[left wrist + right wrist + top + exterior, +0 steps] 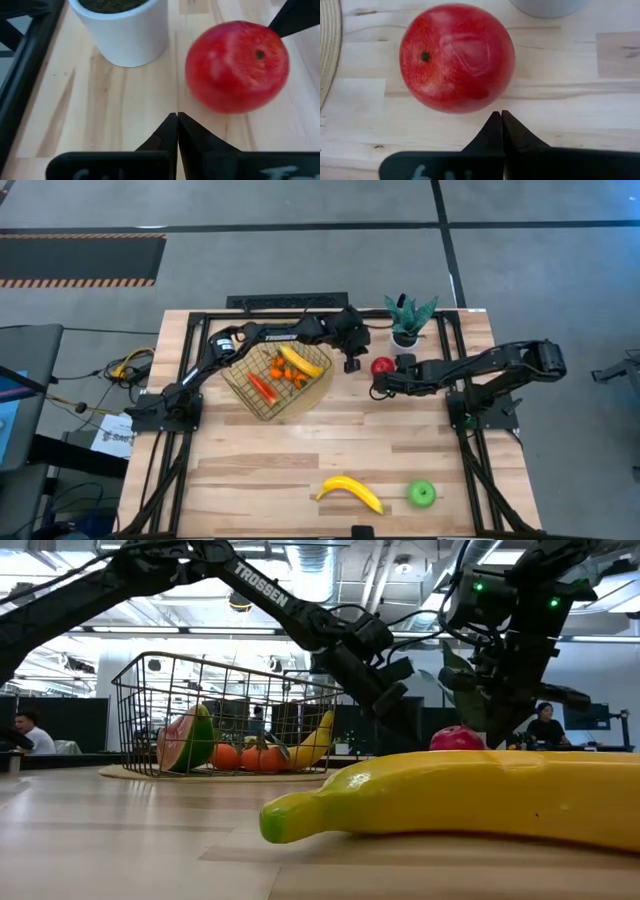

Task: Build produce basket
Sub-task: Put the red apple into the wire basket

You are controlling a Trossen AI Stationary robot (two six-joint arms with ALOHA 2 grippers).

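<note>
The wire basket [278, 380] sits on a round tan mat [322, 393] and holds a banana [300, 361], a watermelon slice [262, 387] and small orange pieces [283, 370]. The red apple [381, 366] rests on the wood between both grippers, touched by neither. My left gripper [352, 366] is shut just to the apple's left; in its wrist view the shut fingertips [177, 119] point past the apple [237, 65]. My right gripper [379, 390] is shut just on the near side of the apple [457, 57]. A second banana [350, 492] and a green apple [422, 494] lie near the table's near edge.
A green potted plant in a white pot [408, 322] stands close behind the red apple, and the pot [122, 30] shows in the left wrist view. Black frame rails [450, 340] run along the table's sides. Bare wood lies between the basket and the near fruit.
</note>
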